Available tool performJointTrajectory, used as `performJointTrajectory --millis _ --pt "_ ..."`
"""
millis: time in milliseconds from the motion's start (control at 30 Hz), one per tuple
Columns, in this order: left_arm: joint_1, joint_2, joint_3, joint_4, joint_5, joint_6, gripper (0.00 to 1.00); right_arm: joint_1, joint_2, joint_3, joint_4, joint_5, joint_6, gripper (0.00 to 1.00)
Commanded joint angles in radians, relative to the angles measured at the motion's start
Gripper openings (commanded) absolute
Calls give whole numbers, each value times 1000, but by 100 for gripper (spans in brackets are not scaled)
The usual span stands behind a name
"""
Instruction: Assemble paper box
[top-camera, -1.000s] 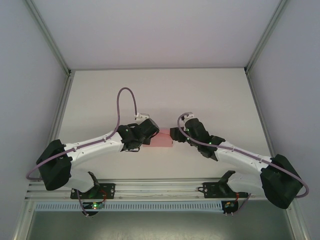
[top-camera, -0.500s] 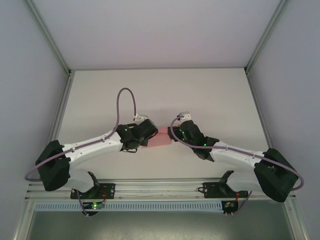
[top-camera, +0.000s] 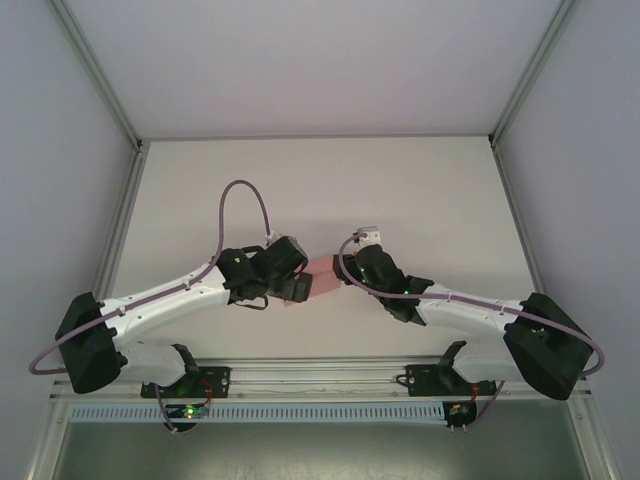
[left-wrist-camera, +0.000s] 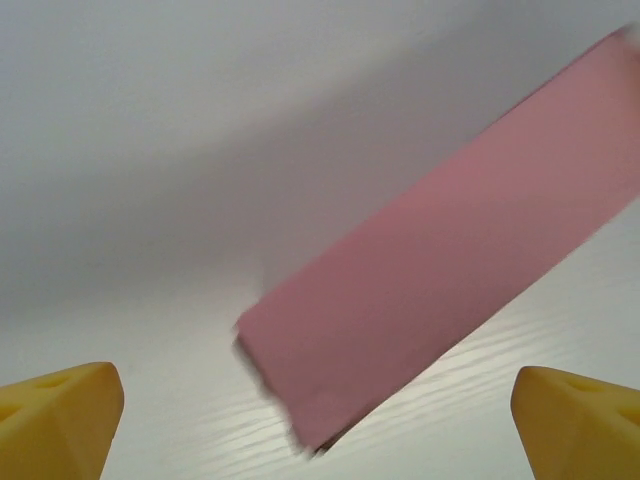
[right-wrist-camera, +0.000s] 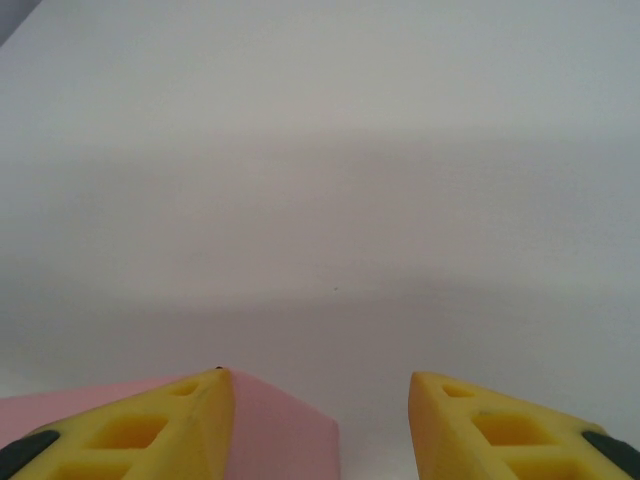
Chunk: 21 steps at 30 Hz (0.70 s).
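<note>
Pink paper box (top-camera: 320, 272) between two hands over the surface (top-camera: 400, 190).
Left hand (left-wrist-camera: 315, 400) gapes wide, clear of the tilted box; right hand (right-wrist-camera: 315, 385) half-open at its end, grip unclear.

A matte white rectangular tabletop (top-camera: 320, 180) forms the floor of the cell. Pale grey flat panels close it in at the back (top-camera: 320, 60), on the left (top-camera: 50, 200) and on the right (top-camera: 590, 200). Slim silver aluminium posts (top-camera: 100, 75) run along the panel joints. A grooved silver aluminium rail (top-camera: 320, 380) crosses the near edge, with a white slotted strip (top-camera: 320, 411) just below. The light is soft and even. The left wrist view shows faint wood grain in the tabletop.
</note>
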Motion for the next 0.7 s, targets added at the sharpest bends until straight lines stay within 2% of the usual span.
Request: performJointTrajectory --millis 0,67,267,467,667 --pt "9 -36 30 52 56 -8 100 22 63 -65 -244 -58 2 49" --pt "16 -48 26 55 57 -22 100 28 65 -65 -244 -56 6 49" --pt "83 -134 -67 54 -15 -252 100 42 68 -70 -245 -42 29 49" --pt "195 -294 -306 309 100 -446 100 50 82 -76 -244 -37 50 49" --pt "238 -437 -475 474 154 -527 98 50 75 -86 -239 -38 54 49"
